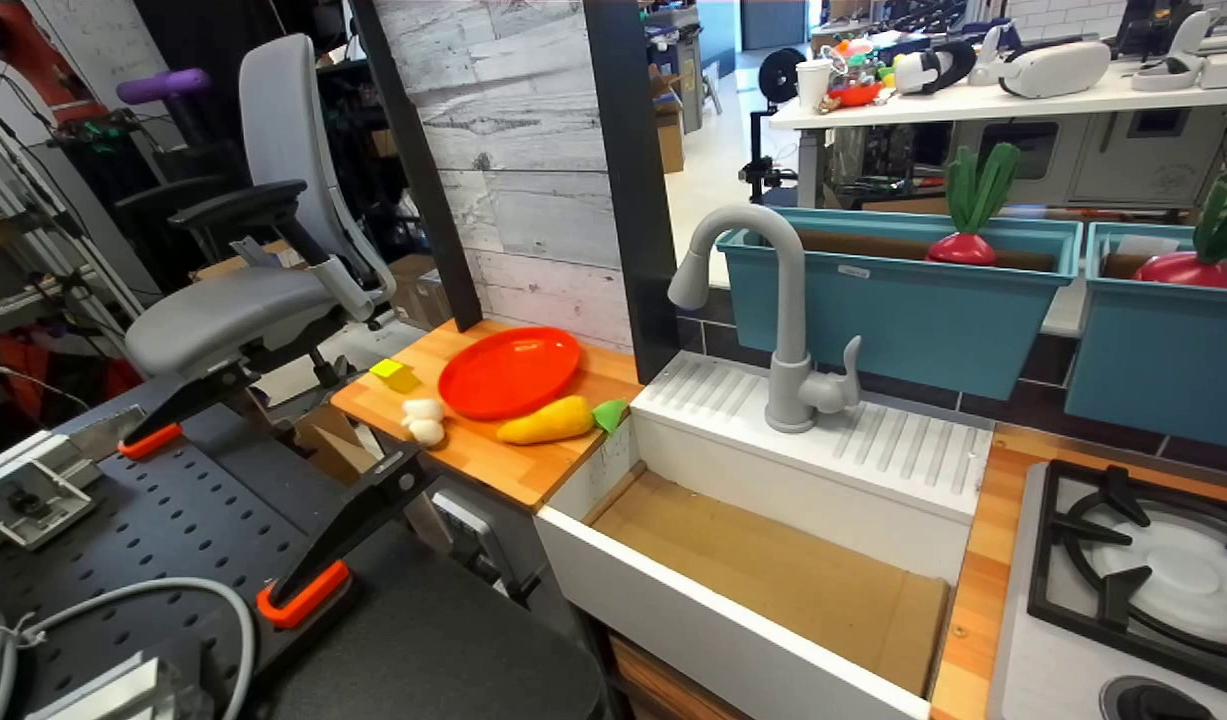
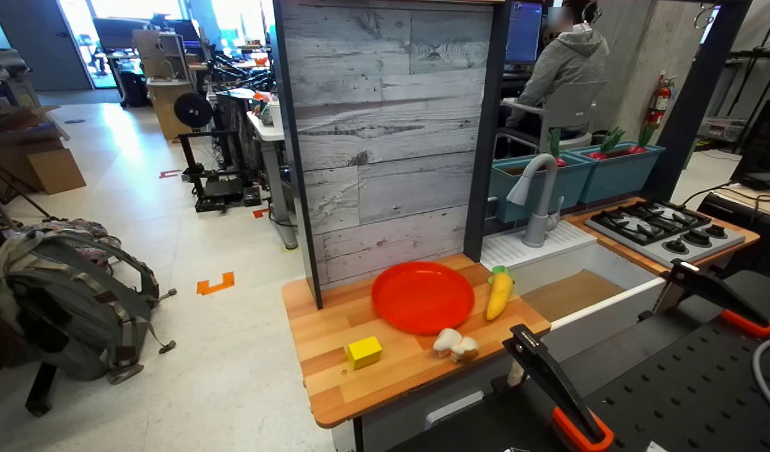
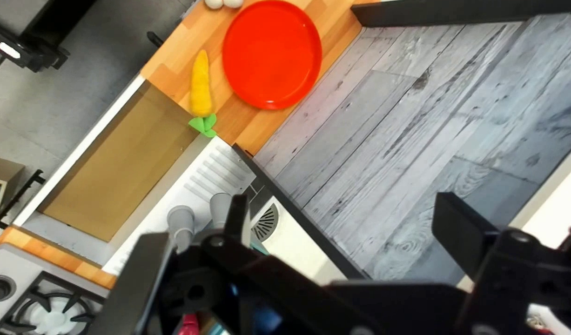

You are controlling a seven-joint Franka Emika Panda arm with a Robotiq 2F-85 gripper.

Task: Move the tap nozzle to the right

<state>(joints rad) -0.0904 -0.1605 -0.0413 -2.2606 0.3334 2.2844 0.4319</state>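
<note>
The tap nozzle (image 1: pixel 791 290) is a tall matte grey gooseneck spout on the white ribbed ledge behind the sink. In an exterior view its end hangs down towards the wooden counter side, over the ledge; it also shows in an exterior view (image 2: pixel 546 182). In the wrist view two grey parts of the tap (image 3: pixel 219 204) show at lower left, partly hidden behind a finger. The small lever handle (image 1: pixel 849 372) stands at its base. My gripper (image 3: pixel 343 200) is open with nothing between its fingers. The gripper is out of view in both exterior views.
The white sink (image 1: pixel 713 625) is below the tap. Teal planters (image 1: pixel 903 320) stand behind it. A dark post (image 1: pixel 633 180) and plank panel (image 1: pixel 533 150) rise beside it. A red plate (image 1: pixel 513 372), yellow vegetable (image 1: pixel 548 422) and stove (image 1: pixel 1173 560) flank the sink.
</note>
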